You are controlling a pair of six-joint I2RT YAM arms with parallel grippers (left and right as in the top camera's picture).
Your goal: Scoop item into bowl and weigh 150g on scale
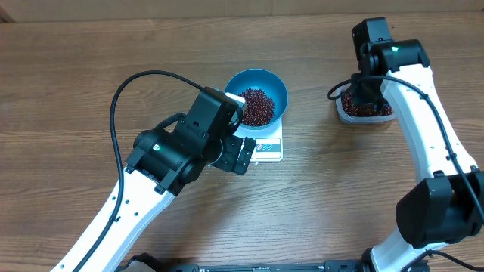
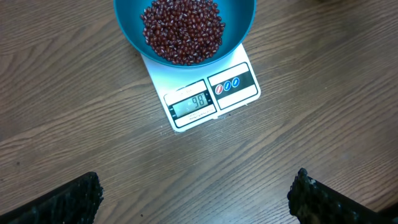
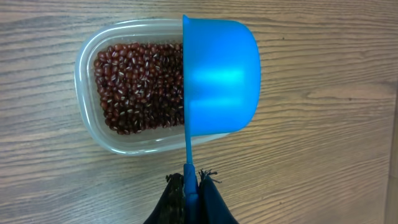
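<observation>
The blue bowl [image 2: 242, 18] stands on the white scale [image 2: 211, 96] and holds a heap of red-brown beans [image 2: 182, 31]; the display is lit. My left gripper [image 2: 196, 199] hovers over bare table in front of the scale, open and empty, its fingers [image 2: 68, 202] far apart. From overhead, the bowl [image 1: 265, 79] and scale [image 1: 268, 147] sit mid-table with the left gripper [image 1: 243, 155] beside them. My right gripper [image 3: 191, 183] is shut on the handle of a small blue scoop [image 3: 221, 74]. The scoop is turned on its side over the right part of a clear tub [image 3: 87, 81] of beans [image 3: 140, 84].
The clear tub [image 1: 364, 112] sits at the back right, under the right arm [image 1: 423, 121]. The left arm [image 1: 174, 151] and its black cable [image 1: 121, 98] reach across the table's left half. Bare wooden table [image 1: 325, 196] lies between the two arms.
</observation>
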